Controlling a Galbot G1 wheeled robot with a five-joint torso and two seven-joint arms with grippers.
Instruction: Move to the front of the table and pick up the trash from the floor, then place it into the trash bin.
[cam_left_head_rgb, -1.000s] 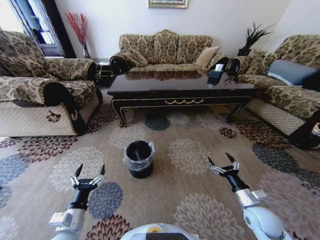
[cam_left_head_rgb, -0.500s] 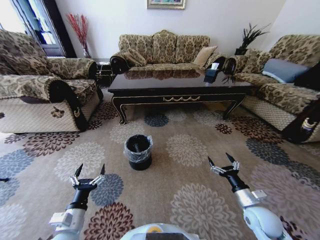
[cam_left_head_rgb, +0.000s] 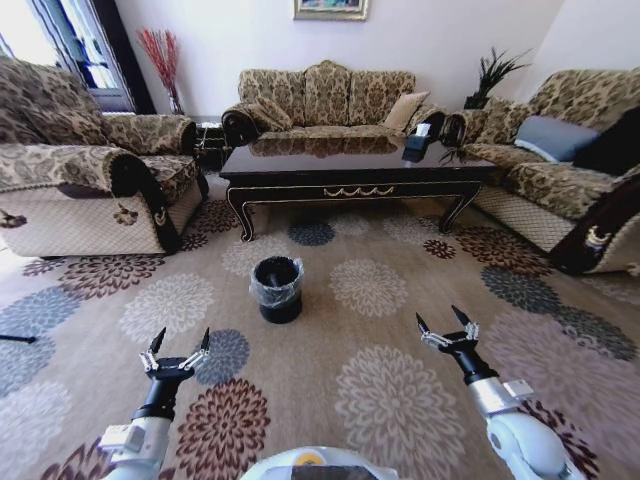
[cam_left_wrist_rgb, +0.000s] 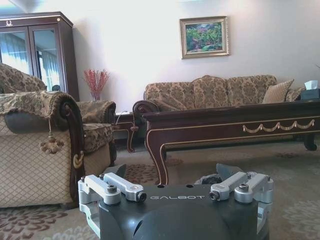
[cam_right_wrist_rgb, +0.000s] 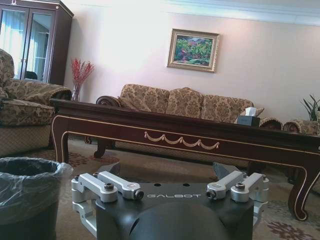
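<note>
Both arms out front, low, roughly symmetric, forearms angled slightly inward toward centre. Left gripper (cam_left_head_rgb: 179, 344): fingers spread in a V, tips pointing forward, nothing between them. Right gripper (cam_left_head_rgb: 447, 322): same spread V, tips forward, nothing held, sits a touch higher and further forward than the left one. Grey wrist links trail behind each claw toward the torso. Wrist cams: both claws' linkage bars splayed outward either side of the palm housing.

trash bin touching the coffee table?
Apart. The head view shows a wide strip of patterned carpet between the trash bin and the coffee table; the bin stands in front of the table's front rail.
</note>
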